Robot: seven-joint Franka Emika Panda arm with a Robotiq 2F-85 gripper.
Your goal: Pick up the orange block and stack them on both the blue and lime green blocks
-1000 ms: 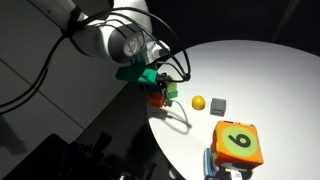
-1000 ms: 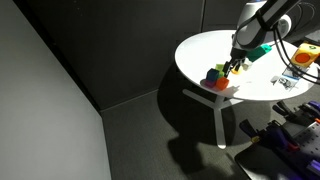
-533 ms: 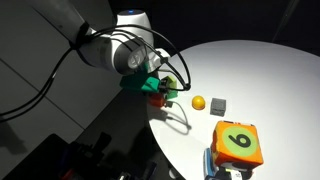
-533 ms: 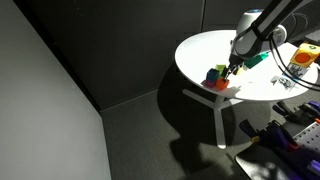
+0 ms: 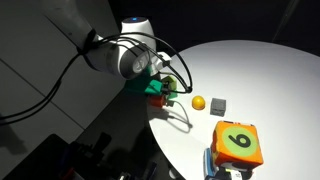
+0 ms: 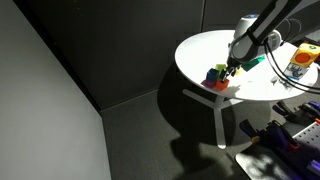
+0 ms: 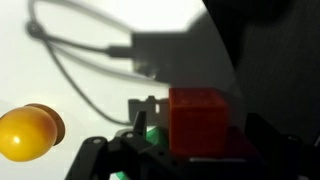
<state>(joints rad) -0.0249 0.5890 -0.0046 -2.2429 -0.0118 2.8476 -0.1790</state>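
The orange block (image 7: 200, 122) is seen centred under the gripper (image 5: 161, 90) in the wrist view, by the table (image 5: 265, 80) edge; it is not clamped; it should be lifted straight, then lowered squarely so that the blue block (image 6: 211, 76) and green block (image 6: 219, 69) are both bridged; that pair is shown together only in an exterior view.

At the left edge of the white desk (image 5: 265, 80) the gripper (image 5: 157, 90) hangs low over a cluster of coloured blocks (image 5: 160, 99); a yellow ball (image 5: 198, 102) and grey block (image 5: 218, 103) lie just beside each other toward the middle, a big orange cube (image 5: 238, 143) by the near edge
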